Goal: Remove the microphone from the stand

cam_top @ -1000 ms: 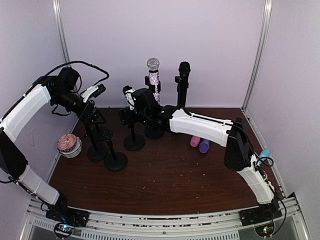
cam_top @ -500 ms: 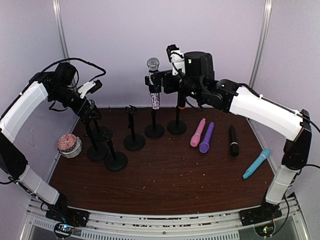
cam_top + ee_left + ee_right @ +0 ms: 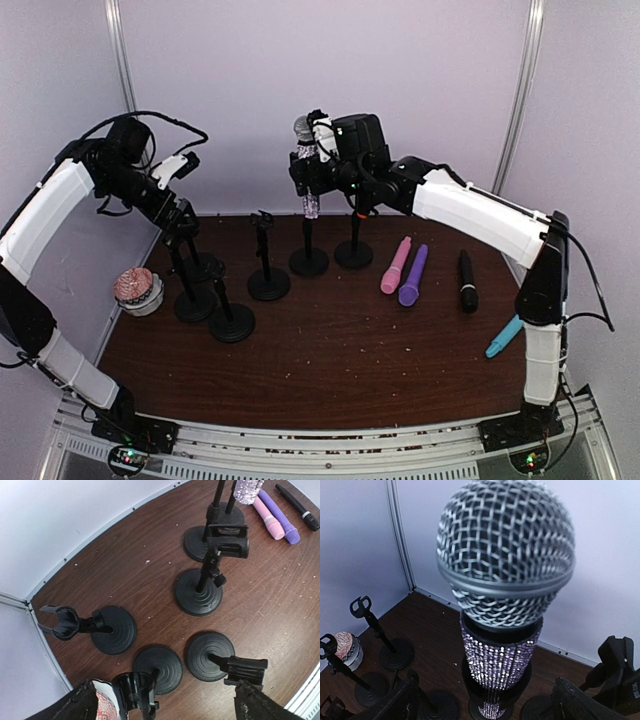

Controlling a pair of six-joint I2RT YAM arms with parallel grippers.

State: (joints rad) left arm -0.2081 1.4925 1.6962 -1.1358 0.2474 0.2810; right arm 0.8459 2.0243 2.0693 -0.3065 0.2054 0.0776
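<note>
Jaws wide both arms, R pair flanking 1 glitter mic [image 3: 505, 580]; 6 stands [image 3: 198, 592], 4 loose mics [image 3: 410, 276] on table [image 3: 330, 350]

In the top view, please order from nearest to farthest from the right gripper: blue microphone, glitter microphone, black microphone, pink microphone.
1. Glitter microphone, on its stand, at the right gripper.
2. Pink microphone, lying to the right.
3. Black microphone, lying further right.
4. Blue microphone, at the far right.
</note>
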